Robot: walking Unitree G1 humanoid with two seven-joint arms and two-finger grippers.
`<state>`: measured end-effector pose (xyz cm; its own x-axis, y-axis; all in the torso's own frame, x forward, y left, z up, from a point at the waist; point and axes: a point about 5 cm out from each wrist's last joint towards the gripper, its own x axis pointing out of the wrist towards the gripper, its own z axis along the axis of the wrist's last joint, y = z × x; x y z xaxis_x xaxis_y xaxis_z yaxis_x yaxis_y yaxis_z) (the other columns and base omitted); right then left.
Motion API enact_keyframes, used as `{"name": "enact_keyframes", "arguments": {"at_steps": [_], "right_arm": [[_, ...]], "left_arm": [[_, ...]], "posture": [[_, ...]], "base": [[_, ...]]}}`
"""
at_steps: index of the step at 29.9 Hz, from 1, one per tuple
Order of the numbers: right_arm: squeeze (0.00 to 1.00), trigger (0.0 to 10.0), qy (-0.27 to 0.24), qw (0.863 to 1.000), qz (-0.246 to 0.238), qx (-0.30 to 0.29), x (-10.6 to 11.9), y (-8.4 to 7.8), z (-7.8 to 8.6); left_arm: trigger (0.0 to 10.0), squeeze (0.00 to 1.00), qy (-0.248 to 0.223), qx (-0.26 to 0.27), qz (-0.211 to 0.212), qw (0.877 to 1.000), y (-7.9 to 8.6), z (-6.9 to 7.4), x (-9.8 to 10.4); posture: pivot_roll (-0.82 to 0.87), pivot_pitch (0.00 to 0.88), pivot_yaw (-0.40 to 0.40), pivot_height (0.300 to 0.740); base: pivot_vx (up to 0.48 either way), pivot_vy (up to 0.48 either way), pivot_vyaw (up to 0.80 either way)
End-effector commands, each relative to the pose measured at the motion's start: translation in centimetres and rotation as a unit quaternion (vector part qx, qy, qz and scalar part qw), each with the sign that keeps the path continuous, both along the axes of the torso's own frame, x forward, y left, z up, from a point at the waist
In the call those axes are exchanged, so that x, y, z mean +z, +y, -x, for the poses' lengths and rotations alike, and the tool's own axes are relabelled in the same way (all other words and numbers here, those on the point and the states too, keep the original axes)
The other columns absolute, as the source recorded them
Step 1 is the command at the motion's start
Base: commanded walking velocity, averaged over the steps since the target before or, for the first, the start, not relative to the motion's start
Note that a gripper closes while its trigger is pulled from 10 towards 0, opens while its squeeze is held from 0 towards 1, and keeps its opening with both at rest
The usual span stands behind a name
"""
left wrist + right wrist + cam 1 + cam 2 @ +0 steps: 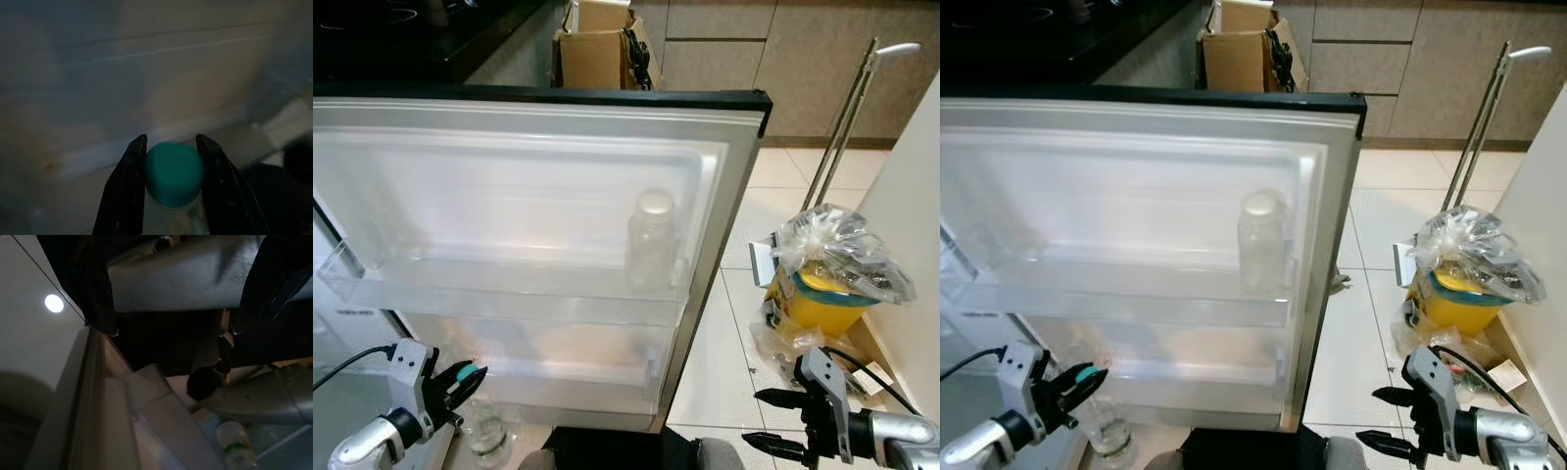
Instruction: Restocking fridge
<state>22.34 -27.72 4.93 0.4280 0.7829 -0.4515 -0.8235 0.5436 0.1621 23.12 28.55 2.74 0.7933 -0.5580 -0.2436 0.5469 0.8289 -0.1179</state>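
Lower left of the frame, the left gripper (468,375) is clamped on a clear bottle (487,429) by its teal cap (173,173), low beside the open fridge door (519,186); lower right, the right gripper (769,421) hangs with fingers apart

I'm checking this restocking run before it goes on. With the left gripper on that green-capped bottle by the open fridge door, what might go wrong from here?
1. The left gripper pinches only the green cap of the clear bottle, so the hanging body may swing or slip.
2. The upper door shelf already holds a white-capped bottle near its outer end; placing there could knock it.
3. The right gripper hangs open near the bagged yellow container and might snag the plastic.
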Motion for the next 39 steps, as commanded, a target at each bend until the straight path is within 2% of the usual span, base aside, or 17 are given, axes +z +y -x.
{"name": "enact_keyframes", "arguments": {"at_steps": [1, 3, 5, 8, 10, 12, 13, 18, 22, 26, 29, 31, 32, 34, 37, 38, 39], "right_arm": [[0.0, 10.0, 0.009, 1.0, -0.009, 0.018, 0.2, 0.4, 0.2], [0.0, 10.0, 0.014, 1.0, -0.011, 0.025, 0.3, 0.5, 0.3], [0.0, 10.0, 0.02, 0.999, -0.011, 0.039, 0.3, 0.9, 0.3], [0.0, 10.0, 0.02, 0.999, -0.011, 0.04, 0.3, 1.0, 0.3], [0.0, 10.0, 0.02, 0.999, -0.012, 0.041, 0.5, 1.1, 0.3], [0.0, 10.0, 0.02, 0.999, -0.012, 0.041, 0.5, 1.2, 0.3], [0.0, 10.0, 0.021, 0.999, -0.011, 0.042, 0.5, 1.2, 0.3], [0.0, 10.0, 0.023, 0.999, -0.01, 0.041, 0.6, 1.3, 0.3], [0.0, 10.0, 0.029, 0.999, -0.006, 0.041, 0.7, 1.4, 0.4], [0.0, 10.0, 0.03, 0.999, -0.004, 0.039, 0.7, 1.4, 0.4], [0.0, 10.0, 0.032, 0.999, 0.0, 0.037, 0.6, 1.3, 0.4], [0.0, 10.0, 0.032, 0.999, 0.006, 0.033, 0.6, 1.2, 0.3], [0.0, 10.0, 0.032, 0.999, 0.006, 0.033, 0.6, 1.2, 0.3], [0.0, 10.0, 0.031, 0.999, 0.008, 0.03, 0.7, 1.2, 0.2], [0.0, 10.0, 0.031, 0.999, 0.008, 0.03, 0.8, 1.2, 0.2], [0.0, 10.0, 0.03, 0.999, 0.009, 0.028, 0.8, 1.2, 0.2], [0.0, 10.0, 0.03, 0.999, 0.009, 0.028, 0.8, 1.2, 0.2]], "left_arm": [[10.0, 0.0, -0.011, -0.026, -0.013, 1.0, 0.9, 0.0, 1.1], [10.0, 0.0, -0.017, -0.04, -0.014, 0.999, 1.0, -0.1, 1.6], [10.0, 0.0, -0.041, -0.074, -0.016, 0.996, 1.6, -0.7, 3.4], [10.0, 0.0, -0.05, -0.079, -0.017, 0.995, 1.8, -0.9, 4.0], [10.0, 0.0, -0.08, -0.065, -0.032, 0.994, 2.7, -1.5, 5.6], [10.0, 0.0, -0.091, -0.06, -0.036, 0.993, 3.1, -1.7, 6.2], [10.0, 0.0, -0.111, -0.04, -0.041, 0.992, 3.8, -2.1, 7.1], [10.0, 0.0, -0.142, -0.007, -0.042, 0.989, 5.1, -2.3, 8.7], [10.0, 0.0, -0.191, 0.051, 0.001, 0.98, 7.0, -1.5, 10.3], [10.0, 0.0, -0.196, 0.06, 0.019, 0.979, 7.3, -1.0, 10.3], [10.0, 0.0, -0.167, 0.054, 0.032, 0.984, 7.0, -0.3, 8.8], [10.0, 0.0, -0.115, 0.044, 0.034, 0.992, 6.1, 0.5, 6.4], [10.0, 0.0, -0.115, 0.044, 0.034, 0.992, 6.1, 0.5, 6.4], [10.0, 0.0, -0.078, 0.046, 0.049, 0.995, 5.3, 1.2, 4.5], [10.0, 0.0, -0.075, 0.055, 0.052, 0.994, 5.3, 1.2, 4.1], [10.0, 0.0, -0.089, 0.091, 0.075, 0.989, 5.4, 1.1, 3.9], [10.0, 0.0, -0.089, 0.091, 0.075, 0.989, 5.4, 1.1, 3.9]], "posture": [[-0.06, 0.039, -0.004, 0.547], [-0.06, 0.04, -0.005, 0.547], [-0.05, 0.041, -0.007, 0.547], [-0.05, 0.041, -0.007, 0.547], [-0.06, 0.041, -0.008, 0.547], [-0.06, 0.041, -0.008, 0.547], [-0.06, 0.041, -0.008, 0.547], [-0.06, 0.041, -0.011, 0.547], [-0.06, 0.042, -0.017, 0.547], [-0.06, 0.043, -0.021, 0.547], [-0.06, 0.044, -0.023, 0.547], [-0.06, 0.045, -0.024, 0.547], [-0.06, 0.045, -0.024, 0.547], [-0.06, 0.045, -0.023, 0.547], [-0.06, 0.046, -0.024, 0.547], [-0.06, 0.046, -0.025, 0.547], [-0.06, 0.046, -0.025, 0.547]], "base": [[0.0, 0.0, 0.0], [0.0, 0.0, 0.0], [0.0, 0.0, 0.0], [0.0, 0.0, 0.0], [0.0, 0.0, 0.0], [0.0, 0.0, 0.0], [0.0, 0.0, 0.0], [0.0, 0.0, 0.0], [0.0, 0.0, 0.0], [0.0, 0.0, 0.0], [0.0, 0.0, 0.0], [0.0, 0.0, 0.0], [0.0, 0.0, 0.0], [0.0, 0.0, 0.0], [0.0, 0.0, 0.0], [0.0, 0.0, 0.0], [0.0, 0.0, 0.0]]}}
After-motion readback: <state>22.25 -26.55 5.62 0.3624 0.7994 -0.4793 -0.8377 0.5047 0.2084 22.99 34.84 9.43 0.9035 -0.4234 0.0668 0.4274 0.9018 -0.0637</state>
